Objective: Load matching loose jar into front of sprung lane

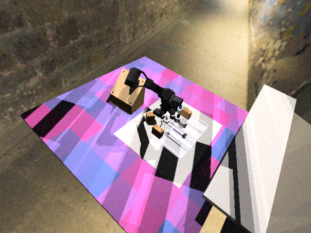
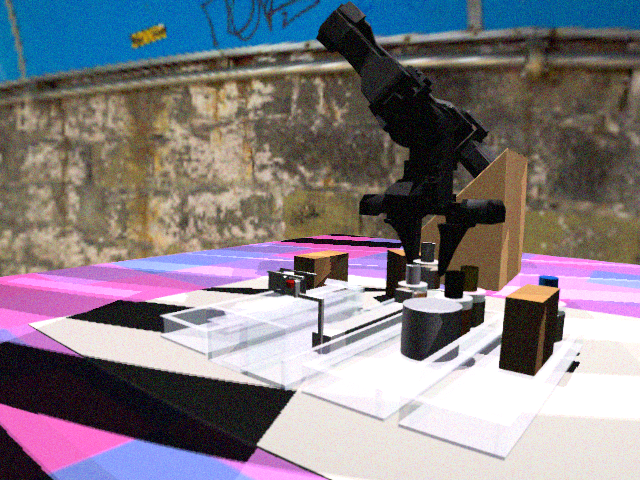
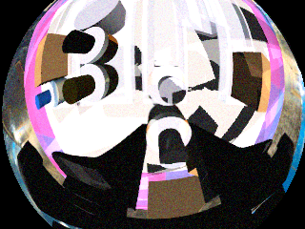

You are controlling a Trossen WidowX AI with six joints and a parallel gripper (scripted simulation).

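We count two grey-capped jars: one (image 2: 427,254) pinched in the gripper (image 2: 429,242), one (image 2: 413,279) in the clear lane (image 2: 356,335). Three tan blocks (image 2: 528,327); patchwork mat (image 1: 82,160), stone wall behind.

Blocky matte-black arm (image 2: 413,108) (cabled)

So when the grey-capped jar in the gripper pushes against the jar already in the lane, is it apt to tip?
Possibly. The gripper seems to clamp the held jar high, near its cap, so it may pivot. The lane jar looks tall and narrow, so a high push could topple it. Both look rigid.
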